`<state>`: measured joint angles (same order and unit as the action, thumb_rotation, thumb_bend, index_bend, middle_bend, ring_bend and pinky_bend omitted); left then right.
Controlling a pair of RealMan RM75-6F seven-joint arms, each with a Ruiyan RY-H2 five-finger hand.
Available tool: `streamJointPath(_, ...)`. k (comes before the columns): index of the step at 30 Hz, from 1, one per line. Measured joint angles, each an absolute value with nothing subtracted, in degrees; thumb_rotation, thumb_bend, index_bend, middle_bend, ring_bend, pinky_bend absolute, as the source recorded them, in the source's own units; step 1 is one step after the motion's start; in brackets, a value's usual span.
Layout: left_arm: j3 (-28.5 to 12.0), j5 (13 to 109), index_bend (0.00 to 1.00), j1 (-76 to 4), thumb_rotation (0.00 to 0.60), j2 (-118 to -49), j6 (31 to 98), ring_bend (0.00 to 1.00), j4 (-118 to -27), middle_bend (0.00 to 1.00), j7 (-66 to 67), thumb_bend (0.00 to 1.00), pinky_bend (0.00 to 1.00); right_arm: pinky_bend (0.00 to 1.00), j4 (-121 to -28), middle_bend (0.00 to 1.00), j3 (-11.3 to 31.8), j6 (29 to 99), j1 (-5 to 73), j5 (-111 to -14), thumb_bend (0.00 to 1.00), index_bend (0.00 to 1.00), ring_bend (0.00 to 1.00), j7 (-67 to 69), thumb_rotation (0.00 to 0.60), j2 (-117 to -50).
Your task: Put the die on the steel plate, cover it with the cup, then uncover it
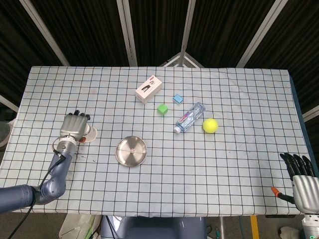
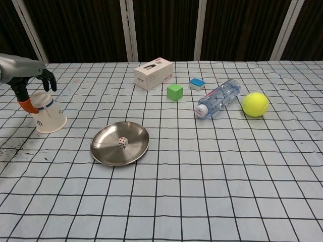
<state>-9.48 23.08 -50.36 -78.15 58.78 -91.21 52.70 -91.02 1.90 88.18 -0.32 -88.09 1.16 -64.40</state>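
Observation:
A white die (image 2: 122, 142) lies in the middle of the steel plate (image 2: 101, 151), which shows in the head view as a round dish (image 1: 122, 157). Left of the plate, a white paper cup (image 2: 49, 115) stands upside down. My left hand (image 2: 29, 80) hovers over the cup's top, fingers curving down over its far side and the orange-tipped thumb beside its left wall. No firm grip shows. In the head view the left hand (image 1: 74, 125) hides part of the cup (image 1: 91, 133). My right hand (image 1: 303, 180) is off the table's near right corner, fingers straight and holding nothing.
Behind the plate stand a white box (image 2: 154, 73), a green cube (image 2: 175, 92) and a small blue block (image 2: 197, 83). A clear bottle (image 2: 218, 98) lies on its side next to a yellow tennis ball (image 2: 255, 104). Dark specks mark the cloth at the near left.

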Motion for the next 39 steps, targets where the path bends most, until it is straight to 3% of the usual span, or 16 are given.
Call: streamJointPath(39, -6.3, 25.3, 0.38, -50.0, 0.6, -77.4, 59.7, 0.2, -91.7, 0.41, 48.6, 0.41, 0.25, 0.03, -91.5, 0.14, 2.0, 88.1, -0.4, -87.7, 0.13, 0.12, 0.1, 0.4, 0.6, -64.6)
